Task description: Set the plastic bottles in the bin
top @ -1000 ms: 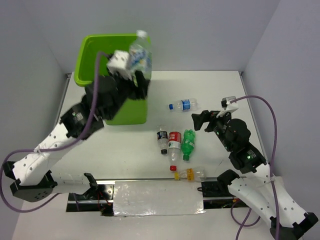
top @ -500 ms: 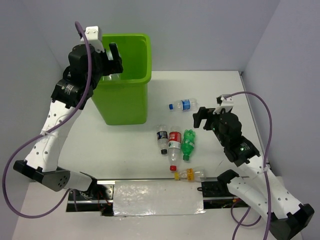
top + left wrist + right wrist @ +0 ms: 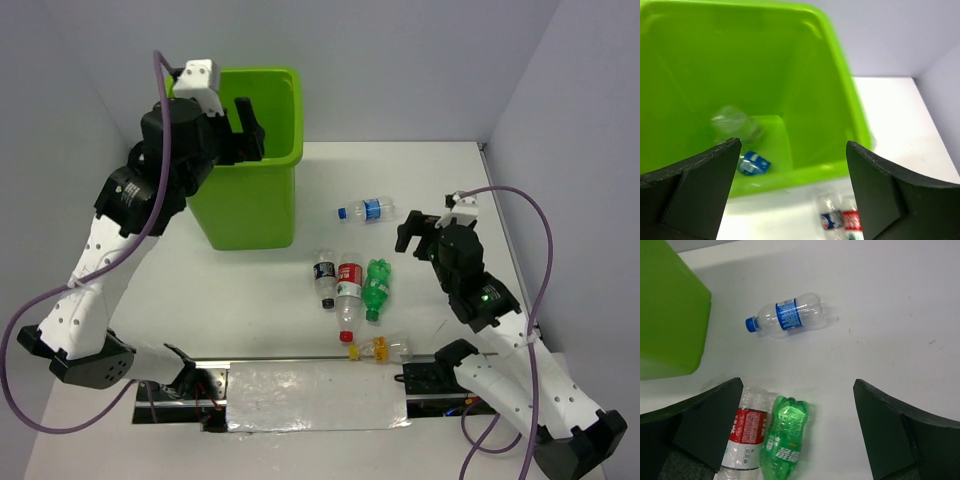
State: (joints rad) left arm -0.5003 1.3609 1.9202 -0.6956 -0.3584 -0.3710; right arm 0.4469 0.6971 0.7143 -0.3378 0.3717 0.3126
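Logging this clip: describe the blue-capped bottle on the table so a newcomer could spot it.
Find the lime-green bin, far left. Just right of it a clear bottle lies on its side, alone. Its blue cap and label set it apart from the dark, red and green bottles packed together nearer the viewer.

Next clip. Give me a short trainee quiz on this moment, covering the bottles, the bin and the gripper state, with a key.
1. True or false: the left gripper is shut on a clear plastic bottle.
2. How many small plastic bottles lie on the white table, outside the tall lime-green plastic bin? A three, B five, C six.
3. Fill in: the red-labelled plastic bottle lies side by side with a dark-labelled one and a solid ___ one.
Key: 1 false: it is open above the bin, where a blue-labelled bottle lies inside. 2 B. 3 green, the green bottle.
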